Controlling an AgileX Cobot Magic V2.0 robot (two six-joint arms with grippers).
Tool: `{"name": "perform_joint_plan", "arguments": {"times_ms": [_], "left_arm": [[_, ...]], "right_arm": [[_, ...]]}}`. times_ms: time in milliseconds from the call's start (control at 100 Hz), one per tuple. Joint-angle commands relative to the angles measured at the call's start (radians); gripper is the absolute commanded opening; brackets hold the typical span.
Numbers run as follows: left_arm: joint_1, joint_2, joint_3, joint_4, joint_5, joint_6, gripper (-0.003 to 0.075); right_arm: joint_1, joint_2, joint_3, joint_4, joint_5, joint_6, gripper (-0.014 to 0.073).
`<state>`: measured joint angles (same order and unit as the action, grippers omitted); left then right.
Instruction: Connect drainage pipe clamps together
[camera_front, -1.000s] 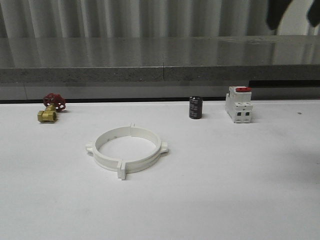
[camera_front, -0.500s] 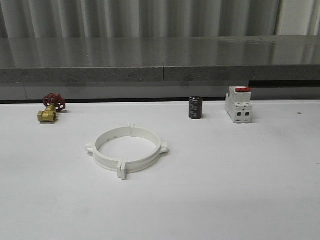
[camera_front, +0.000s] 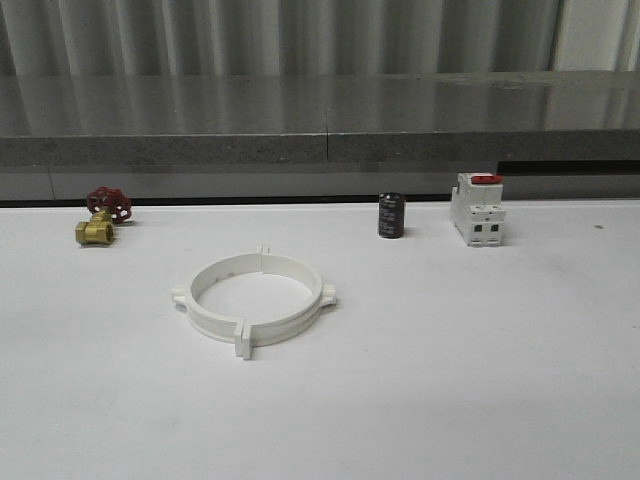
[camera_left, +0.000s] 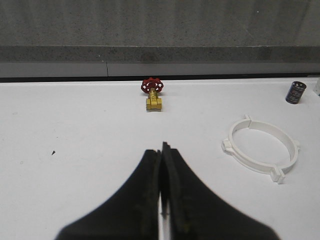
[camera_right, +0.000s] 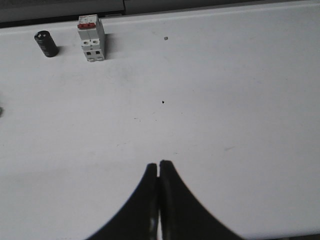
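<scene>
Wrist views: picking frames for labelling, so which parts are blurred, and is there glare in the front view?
Left wrist view: left gripper soft-edged, pipe clamps sharp. Right wrist view: right gripper blurred, breaker clear. Front view: streaky reflections on the grey ledge.

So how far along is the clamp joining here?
It looks done: the drainage pipe clamps lie on the table as one closed ring, tabs meeting front and back. Nothing is in hand; the left gripper and right gripper are shut, empty and clear. Nothing visible remains.

White clamps (camera_front: 256, 301), red-handled brass valve (camera_front: 100, 217), black cylinder (camera_front: 391, 215), red-topped white breaker (camera_front: 477, 209), white table (camera_front: 450, 340).
</scene>
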<state>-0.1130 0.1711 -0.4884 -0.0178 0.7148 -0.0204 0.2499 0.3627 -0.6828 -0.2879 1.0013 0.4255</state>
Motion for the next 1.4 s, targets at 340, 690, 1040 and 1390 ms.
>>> {"name": "perform_joint_plan", "arguments": {"times_ms": [340,690,1040,1390], "left_arm": [[0.002,0.011,-0.025,-0.008,-0.077,-0.001,-0.0021],[0.002,0.011,-0.025,-0.008,-0.077,-0.001,-0.0021],[0.002,0.011,-0.025,-0.008,-0.077,-0.001,-0.0021],[0.002,0.011,-0.025,-0.008,-0.077,-0.001,-0.0021]], "right_arm": [[-0.005,0.009,-0.022,-0.035,-0.047,-0.009,-0.0067],[-0.005,-0.002,0.018,-0.077,-0.114,-0.025,-0.0067],[-0.130,-0.233,0.290,0.127,-0.492,-0.284,-0.0067],[-0.312,-0.391,0.576,0.378,-0.812,-0.412,-0.0067]]}}
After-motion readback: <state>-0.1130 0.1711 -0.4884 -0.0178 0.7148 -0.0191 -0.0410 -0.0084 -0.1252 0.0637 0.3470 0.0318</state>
